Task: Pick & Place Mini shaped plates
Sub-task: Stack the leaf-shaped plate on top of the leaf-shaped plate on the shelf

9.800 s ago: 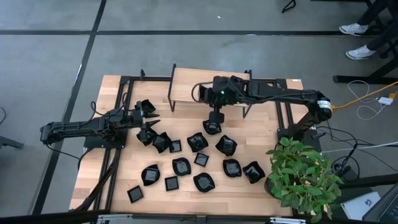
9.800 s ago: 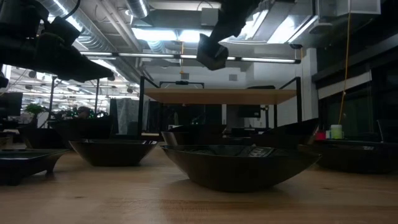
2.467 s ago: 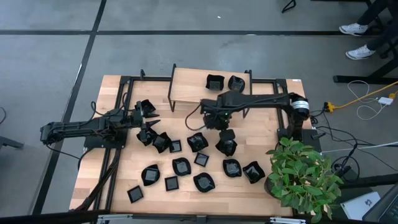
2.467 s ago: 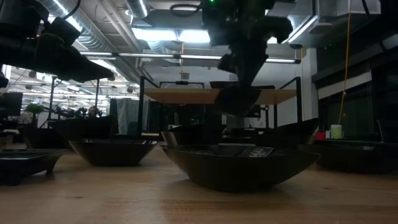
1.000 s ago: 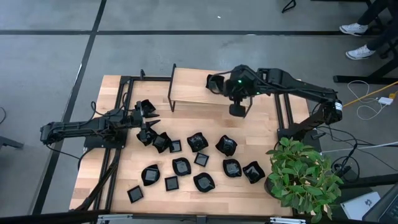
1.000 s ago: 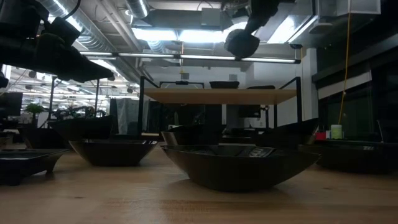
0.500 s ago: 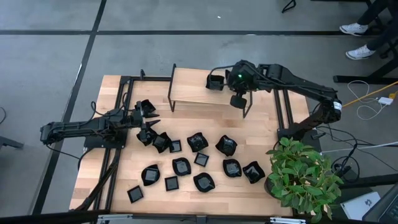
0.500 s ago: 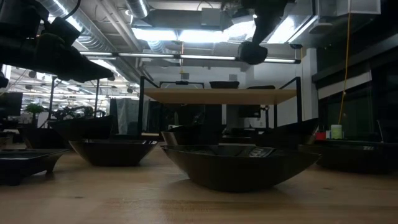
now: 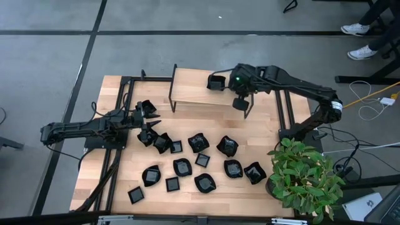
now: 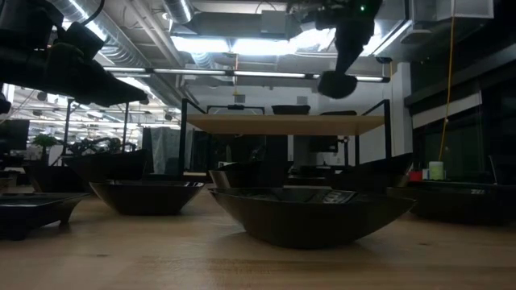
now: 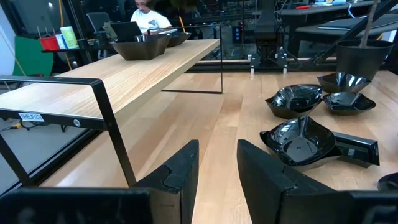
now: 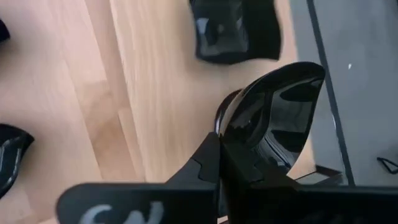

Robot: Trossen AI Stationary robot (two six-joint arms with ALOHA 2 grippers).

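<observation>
One plate (image 12: 273, 118) carried to the shelf (image 9: 194, 94)
Right gripper (image 9: 240, 103), fingers pinched shut on its rim, has swung across over the shelf's right end beside a plate already there (image 9: 216, 82); release comes next. Left gripper (image 11: 214, 163) waits part-open at the table's left edge.

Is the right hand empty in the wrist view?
No: the right hand is shut on a glossy black plate, pinching its rim above the wooden shelf.

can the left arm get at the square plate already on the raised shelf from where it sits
Probably not easily. The left gripper sits low by the table's left edge, open and empty; the square plate lies toward the raised shelf's far end, where the right gripper holds another plate.
</observation>
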